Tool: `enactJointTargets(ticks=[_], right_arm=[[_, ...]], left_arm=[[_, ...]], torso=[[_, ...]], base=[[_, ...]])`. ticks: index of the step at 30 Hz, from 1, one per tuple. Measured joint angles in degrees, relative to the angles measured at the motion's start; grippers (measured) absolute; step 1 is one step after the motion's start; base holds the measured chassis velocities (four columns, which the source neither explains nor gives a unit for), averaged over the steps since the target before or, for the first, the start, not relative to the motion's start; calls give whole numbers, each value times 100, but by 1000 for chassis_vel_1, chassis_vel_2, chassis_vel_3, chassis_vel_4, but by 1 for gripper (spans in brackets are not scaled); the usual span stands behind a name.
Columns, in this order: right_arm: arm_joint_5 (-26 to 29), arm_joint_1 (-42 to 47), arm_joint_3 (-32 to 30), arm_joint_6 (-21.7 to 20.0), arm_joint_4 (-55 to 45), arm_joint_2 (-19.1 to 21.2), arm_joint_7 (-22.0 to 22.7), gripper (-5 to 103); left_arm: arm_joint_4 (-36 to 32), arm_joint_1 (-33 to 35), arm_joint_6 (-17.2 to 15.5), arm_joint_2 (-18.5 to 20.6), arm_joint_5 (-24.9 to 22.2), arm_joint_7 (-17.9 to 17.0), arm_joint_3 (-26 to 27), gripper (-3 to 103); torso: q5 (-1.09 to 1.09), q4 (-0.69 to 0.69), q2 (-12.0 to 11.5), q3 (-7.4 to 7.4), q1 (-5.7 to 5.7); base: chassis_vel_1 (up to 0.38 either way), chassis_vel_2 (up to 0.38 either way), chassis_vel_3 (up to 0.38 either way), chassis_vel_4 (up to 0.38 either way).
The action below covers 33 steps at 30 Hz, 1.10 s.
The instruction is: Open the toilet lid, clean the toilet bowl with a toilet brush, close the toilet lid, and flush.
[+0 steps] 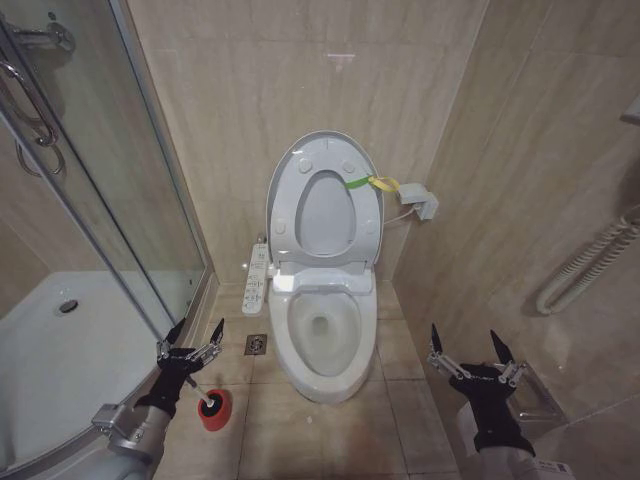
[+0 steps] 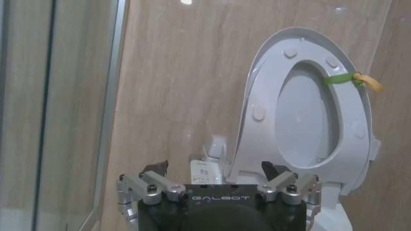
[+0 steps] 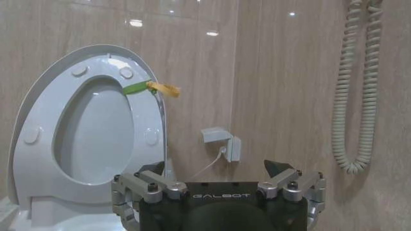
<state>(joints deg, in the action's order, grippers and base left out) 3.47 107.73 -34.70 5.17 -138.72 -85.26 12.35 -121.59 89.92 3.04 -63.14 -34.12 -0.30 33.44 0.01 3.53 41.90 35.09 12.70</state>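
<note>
The left pincer [image 1: 191, 337] hung at the lower left of the frame, fingers spread and empty, just above the toilet brush [image 1: 209, 403] standing in its red holder [image 1: 215, 410] on the floor. The right pincer [image 1: 470, 350], also spread and empty, waited at the lower right. Between them the toilet bowl [image 1: 322, 335] lay uncovered, the toilet lid [image 1: 290, 165] upright against the wall

The beige tiled floor [image 1: 400, 400] carries the white toilet bowl [image 1: 322, 335], standing between the two hands. A small square floor drain [image 1: 256, 345] lies just beside the bowl's base. The round red holder cup [image 1: 214, 408] stands just below the left hand [image 1: 193, 336].
</note>
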Motion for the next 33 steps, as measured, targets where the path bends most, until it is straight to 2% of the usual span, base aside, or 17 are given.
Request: enactJointTargets(ticks=[5, 10, 17, 18, 24, 28, 33], right_arm=[[0, 0, 0, 0, 0, 0, 0, 100], [0, 0, 0, 0, 0, 0, 0, 100], [0, 0, 0, 0, 0, 0, 0, 100], [0, 0, 0, 0, 0, 0, 0, 100], [0, 0, 0, 0, 0, 0, 0, 100], [0, 0, 0, 0, 0, 0, 0, 100], [0, 0, 0, 0, 0, 0, 0, 100]], left_arm=[[266, -371, -46, -215, 122, -25, -294, 98], [733, -544, 139, -465, 515, -20, -539, 98], [1189, -853, 196, -692, 778, -14, -714, 98], [1364, -936, 265, -745, 937, 7, -714, 99], [1822, -1100, 409, -806, 1154, 74, -304, 99], [1803, -1156, 313, -865, 1092, 92, 65, 98], [1686, -1137, 297, -865, 1036, 126, 245, 99]], torso=[[-1, 1, -1, -1, 0], [-1, 0, -3, -1, -1], [0, 2, -4, -2, -1], [-1, 2, -4, -2, -1], [-1, 0, -5, -2, -1], [-2, 0, -5, -3, -1], [-1, 0, -5, -3, -2]], base=[[0, 0, 0, 0], [0, 0, 0, 0], [0, 0, 0, 0], [0, 0, 0, 0], [0, 0, 0, 0], [0, 0, 0, 0], [0, 0, 0, 0]])
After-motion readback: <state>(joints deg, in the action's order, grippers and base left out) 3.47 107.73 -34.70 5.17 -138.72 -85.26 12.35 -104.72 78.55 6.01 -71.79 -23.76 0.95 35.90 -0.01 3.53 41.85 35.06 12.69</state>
